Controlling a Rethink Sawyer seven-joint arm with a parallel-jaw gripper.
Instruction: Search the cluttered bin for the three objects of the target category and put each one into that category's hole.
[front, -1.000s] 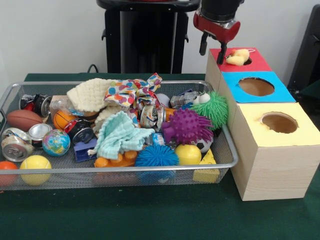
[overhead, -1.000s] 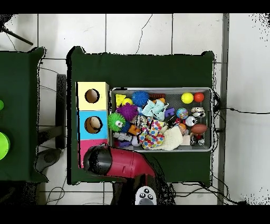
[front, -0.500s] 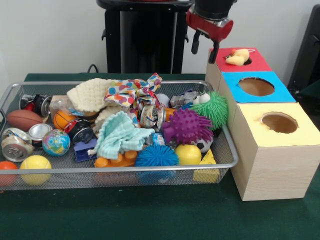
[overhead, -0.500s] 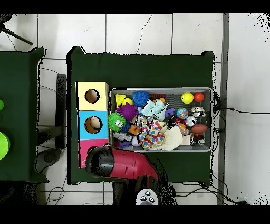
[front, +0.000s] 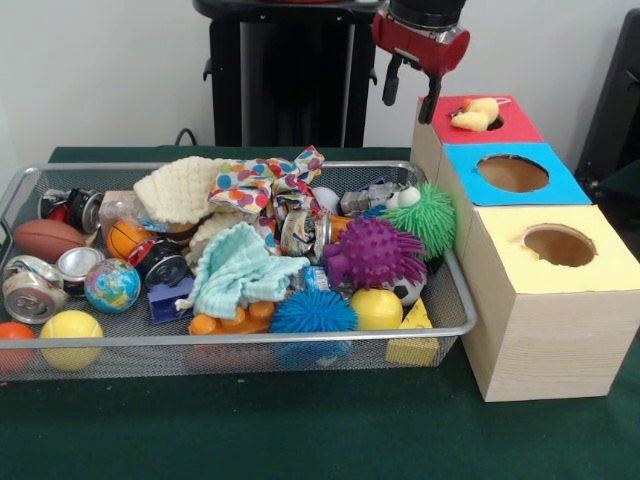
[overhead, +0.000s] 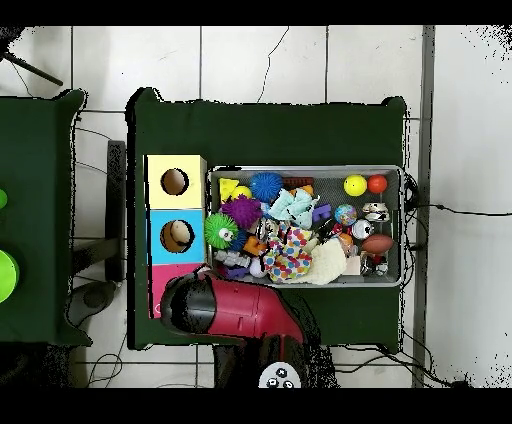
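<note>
The silver wire-mesh bin (front: 250, 339) lies across the table, full of mixed things; it also shows in the overhead view (overhead: 305, 168). The red-surround hole (front: 520, 128) tops the far wood box, and a small yellow soft thing (front: 474, 114) lies in its mouth. My gripper (front: 410, 93) hangs just left of that box, above the table, open and empty. In the overhead view the red arm (overhead: 235, 308) hides most of the red surround (overhead: 157, 283).
The blue-surround hole (front: 512, 172) and the yellow-surround hole (front: 559, 244) sit nearer the camera. The bin holds purple (front: 375, 250), green (front: 432, 215) and blue (front: 313, 312) spiky balls, a teal cloth (front: 240, 268), a polka-dot cloth (front: 270, 180), cans (front: 30, 285) and a football (front: 45, 238).
The gripper has drawn up and to the picture's left, away from the red hole. The yellow soft thing stays in the hole's mouth.
</note>
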